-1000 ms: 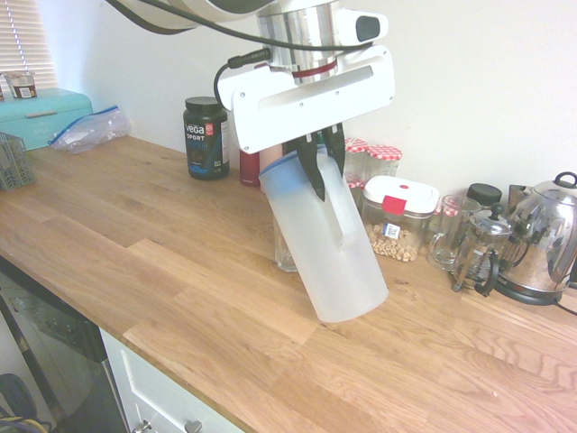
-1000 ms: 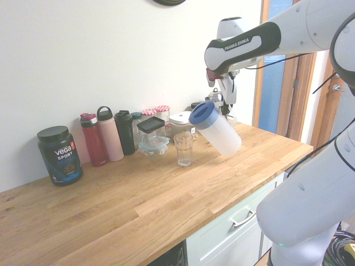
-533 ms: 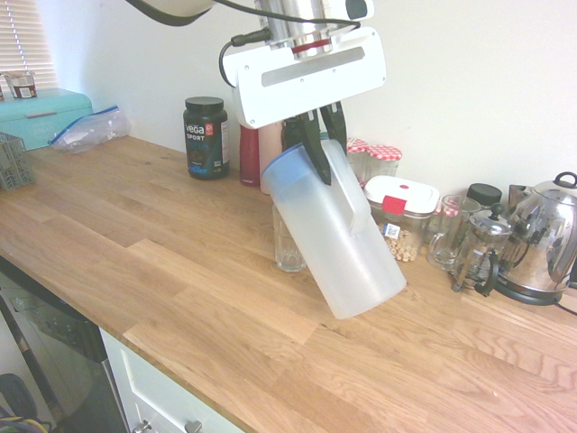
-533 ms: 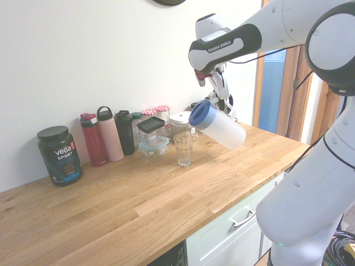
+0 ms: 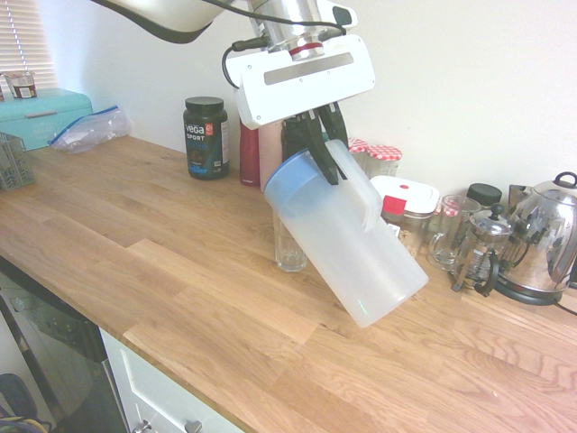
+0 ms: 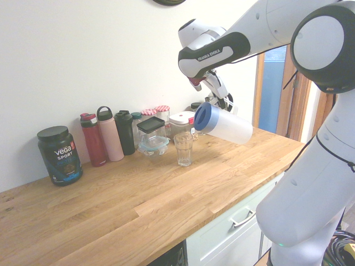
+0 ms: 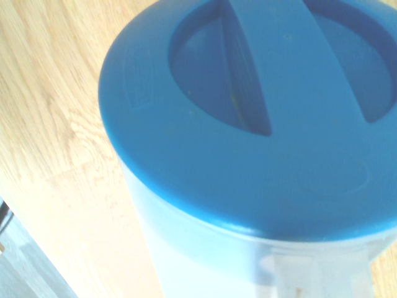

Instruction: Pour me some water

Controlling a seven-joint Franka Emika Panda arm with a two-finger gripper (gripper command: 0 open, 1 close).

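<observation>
My pincer [image 5: 323, 152] is pinching the handle of the translucent pitcher [image 5: 352, 244] near its blue lid [image 5: 288, 185], upper centre of the first exterior view. I see the pitcher tilted steeply, lid end highest and toward the drinking glass [image 5: 288, 244], which stands on the wooden counter [image 5: 135, 262] at centre frame. The second exterior view shows what the first hides: the lid [image 6: 201, 116] sits above and right of the glass rim [image 6: 183, 147], not touching it. The wrist view shows only the lid [image 7: 248, 118] close up, with counter beyond. Bottles [image 6: 108, 134] and a black tub [image 6: 60, 154] line the wall at left.
</observation>
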